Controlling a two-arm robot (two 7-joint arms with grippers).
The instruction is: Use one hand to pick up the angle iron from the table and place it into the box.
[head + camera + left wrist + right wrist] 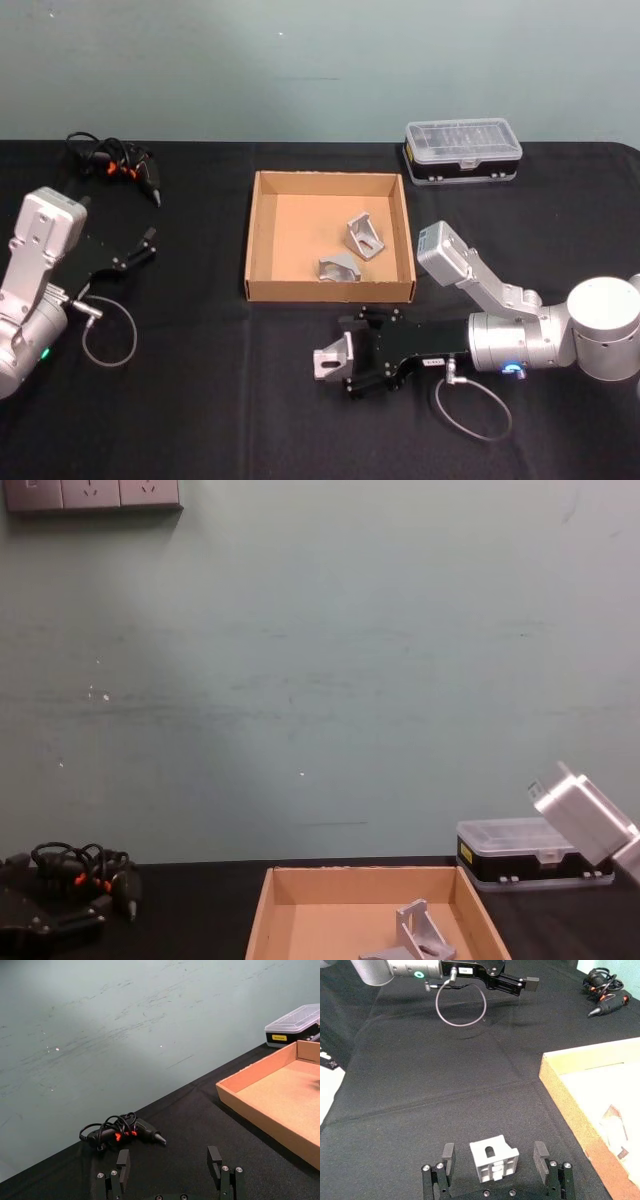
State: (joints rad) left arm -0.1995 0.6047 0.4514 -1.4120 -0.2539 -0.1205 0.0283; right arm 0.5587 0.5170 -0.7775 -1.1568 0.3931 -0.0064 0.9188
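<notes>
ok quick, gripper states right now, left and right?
Left gripper: open, empty.
Right gripper: open, fingers either side of the angle iron, not clamped on it.

The silver-grey right arm [520, 340] bears a black end effector [352, 355], looped cable [478, 437].

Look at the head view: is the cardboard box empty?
No: one angle iron and a second angle iron lie inside the box.
</notes>
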